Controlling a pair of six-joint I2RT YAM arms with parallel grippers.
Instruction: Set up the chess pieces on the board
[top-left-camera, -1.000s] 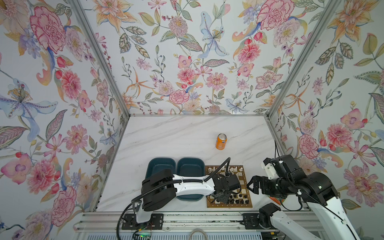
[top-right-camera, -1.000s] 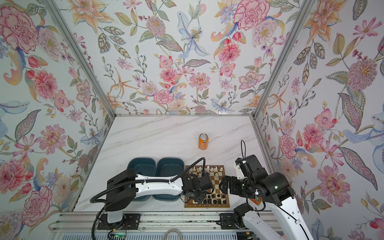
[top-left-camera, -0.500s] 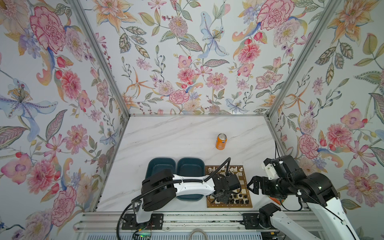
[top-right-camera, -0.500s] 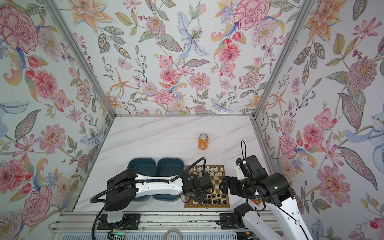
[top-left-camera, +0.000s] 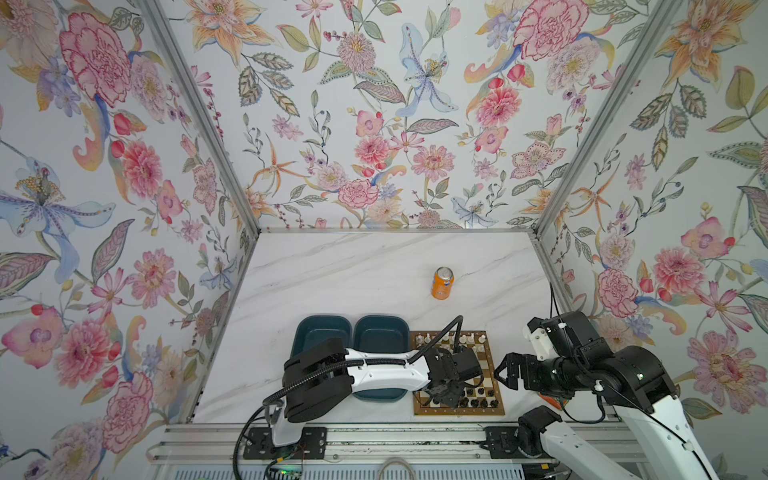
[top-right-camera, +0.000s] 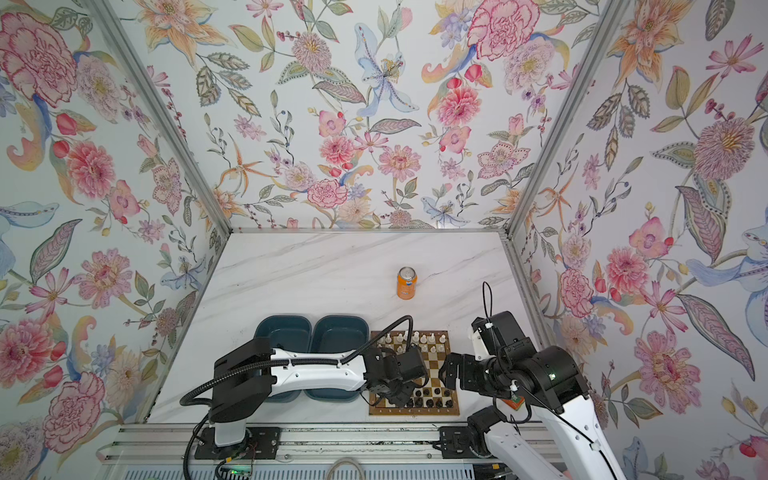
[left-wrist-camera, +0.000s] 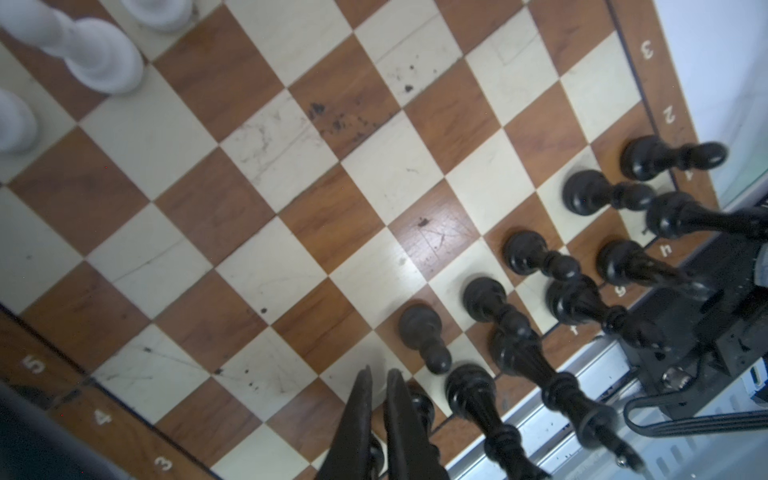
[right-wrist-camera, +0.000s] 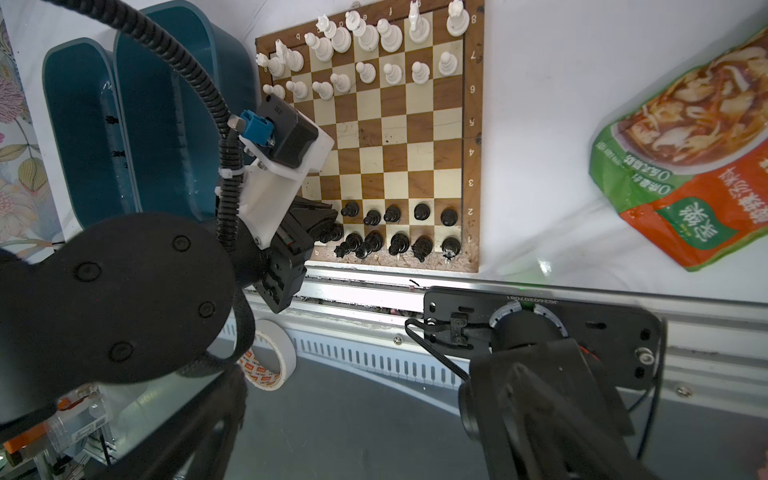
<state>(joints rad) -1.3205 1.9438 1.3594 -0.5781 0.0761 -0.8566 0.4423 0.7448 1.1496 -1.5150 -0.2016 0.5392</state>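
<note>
Beside the teal trays (top-left-camera: 320, 334), the left gripper (left-wrist-camera: 377, 374) sits closed among black pieces (left-wrist-camera: 424, 332); right gripper (top-left-camera: 500, 372) wide open.

Floral-papered walls (top-left-camera: 374, 124) around a white marble tabletop (top-left-camera: 353, 270), soft daylight.

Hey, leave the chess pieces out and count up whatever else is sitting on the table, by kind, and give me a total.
Trays: 2
Chessboard: 1
Soda can: 1
Food pouch: 1
Total: 5
</note>
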